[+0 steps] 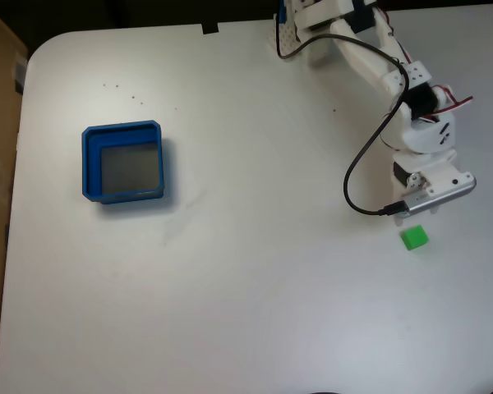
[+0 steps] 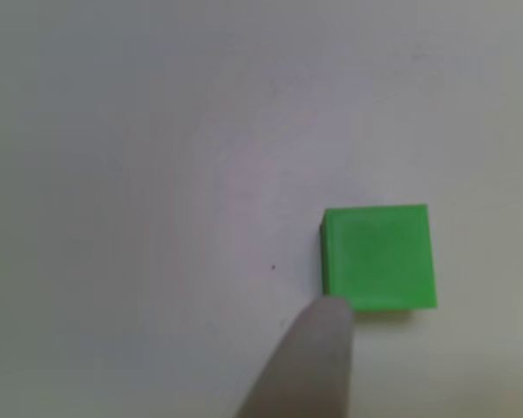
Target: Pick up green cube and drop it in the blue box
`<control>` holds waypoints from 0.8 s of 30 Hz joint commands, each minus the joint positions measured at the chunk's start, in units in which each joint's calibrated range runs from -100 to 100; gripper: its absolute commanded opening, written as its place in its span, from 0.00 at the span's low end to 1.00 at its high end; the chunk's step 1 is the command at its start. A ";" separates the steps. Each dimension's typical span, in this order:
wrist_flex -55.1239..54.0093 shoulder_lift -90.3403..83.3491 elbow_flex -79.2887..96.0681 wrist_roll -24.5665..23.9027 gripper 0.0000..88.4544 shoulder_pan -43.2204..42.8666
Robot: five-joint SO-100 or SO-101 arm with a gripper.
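green cube on table, blue box apart

Table between cube and box: bare white table, a wide open lane.
Around green cube: free on its left, right and near sides in the fixed view; arm's camera bar just above it.
Close view: one pale fingertip at the green cube's lower-left corner.
Blue box: open top, thick walls, standing alone.
Cable: loops left of the arm.
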 commanded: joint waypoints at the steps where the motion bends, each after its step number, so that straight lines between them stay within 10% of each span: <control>1: -0.01 1.73 -7.09 0.15 0.30 -0.20; 24: -0.01 17.78 -22.81 0.10 0.30 0.23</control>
